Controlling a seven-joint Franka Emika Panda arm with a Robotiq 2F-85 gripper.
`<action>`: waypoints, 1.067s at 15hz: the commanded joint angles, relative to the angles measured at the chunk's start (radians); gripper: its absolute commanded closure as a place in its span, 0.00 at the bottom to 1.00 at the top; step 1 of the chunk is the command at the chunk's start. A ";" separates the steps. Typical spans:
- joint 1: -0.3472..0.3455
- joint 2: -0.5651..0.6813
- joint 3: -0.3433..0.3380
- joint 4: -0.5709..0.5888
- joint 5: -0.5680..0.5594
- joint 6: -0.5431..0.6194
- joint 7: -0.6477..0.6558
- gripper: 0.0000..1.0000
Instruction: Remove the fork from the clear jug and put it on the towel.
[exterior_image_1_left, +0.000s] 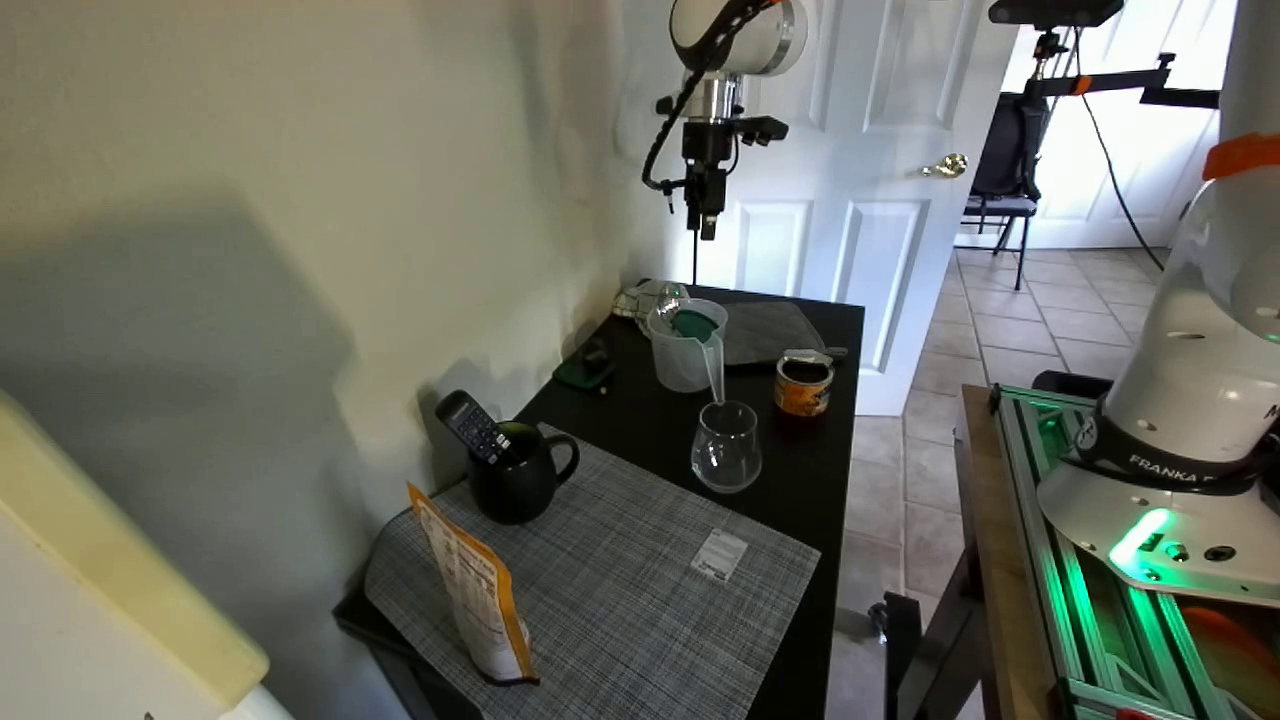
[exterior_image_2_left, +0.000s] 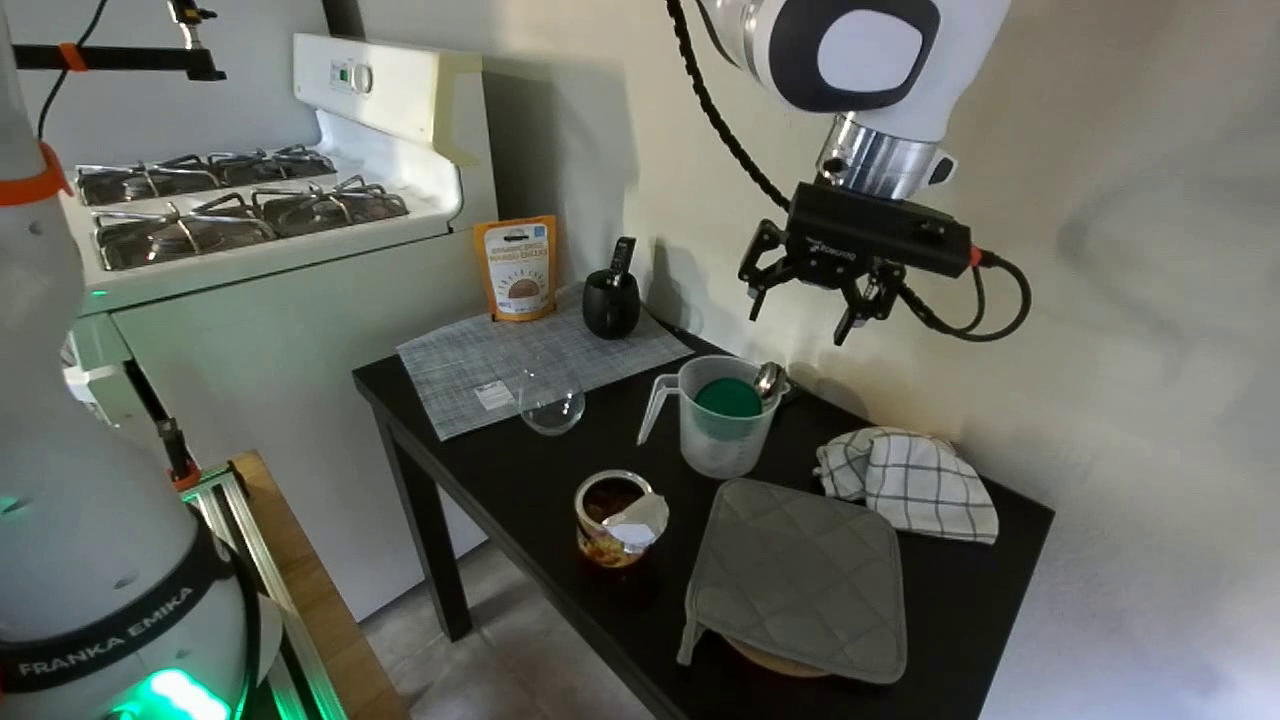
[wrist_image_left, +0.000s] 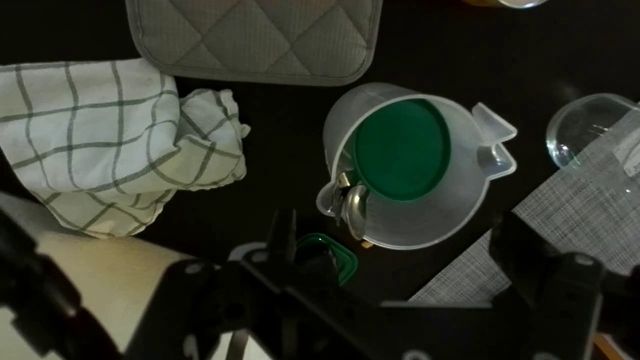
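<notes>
The clear jug (exterior_image_2_left: 715, 455) stands upright on the black table and shows in both exterior views (exterior_image_1_left: 680, 368). In the wrist view, the fork (wrist_image_left: 338, 205) leans at the jug's rim beside a spoon (wrist_image_left: 356, 210), with its tines up; a green round object (wrist_image_left: 402, 150) is also inside the jug. The fork's lower part is hidden. The towel (exterior_image_1_left: 620, 590), a white checked cloth, lies at the table's end away from the stove, also in the wrist view (wrist_image_left: 465, 272). My gripper (exterior_image_2_left: 796, 328) is open and empty, in the air well above the jug, touching nothing.
A glass (exterior_image_1_left: 726, 450) stands close to the jug and the grey placemat. A black mug with a remote (exterior_image_1_left: 515, 480) and an orange-brown packet (exterior_image_2_left: 517, 270) stand on the placemat. An opened can (exterior_image_2_left: 605, 530), a quilted pot holder (exterior_image_2_left: 800, 580) and the towel are nearby. A wall runs behind.
</notes>
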 joint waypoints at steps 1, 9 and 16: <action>-0.049 0.073 0.055 0.028 0.009 0.051 -0.128 0.05; -0.093 0.156 0.112 0.077 0.005 0.062 -0.300 0.56; -0.090 0.192 0.130 0.104 -0.006 0.059 -0.305 0.58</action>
